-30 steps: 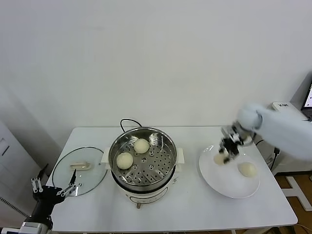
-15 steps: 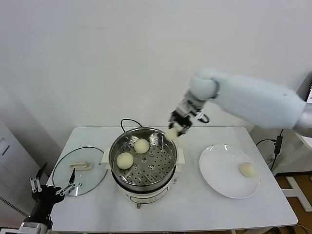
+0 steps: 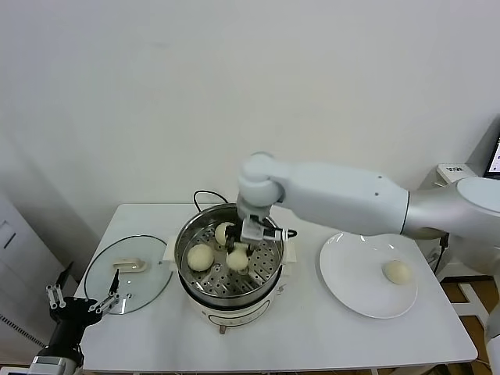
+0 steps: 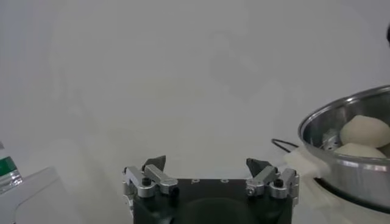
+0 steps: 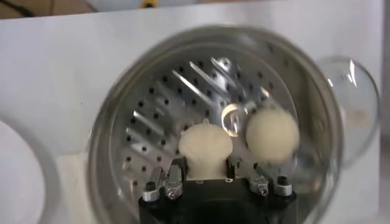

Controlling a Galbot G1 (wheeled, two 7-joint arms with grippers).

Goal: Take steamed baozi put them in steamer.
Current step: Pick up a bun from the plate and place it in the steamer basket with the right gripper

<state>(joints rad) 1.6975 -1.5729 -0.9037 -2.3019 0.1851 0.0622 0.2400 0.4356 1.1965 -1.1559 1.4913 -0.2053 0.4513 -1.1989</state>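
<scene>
The steamer stands mid-table with its perforated tray showing. My right gripper reaches down into it, shut on a cream-white baozi, which sits low over the tray. In the right wrist view that baozi is pinched in my right gripper, with a second baozi beside it. Two loose baozi lie on the tray. One more baozi rests on the white plate. My left gripper is parked open off the table's front left corner.
The glass lid with its white handle lies flat to the left of the steamer. A black cord runs behind the pot. In the left wrist view, the open left gripper faces the blank wall, with the steamer off to the right.
My right arm carried the baozi from the plate leftward over the steamer, then lowered it inside. The left arm has not moved.
</scene>
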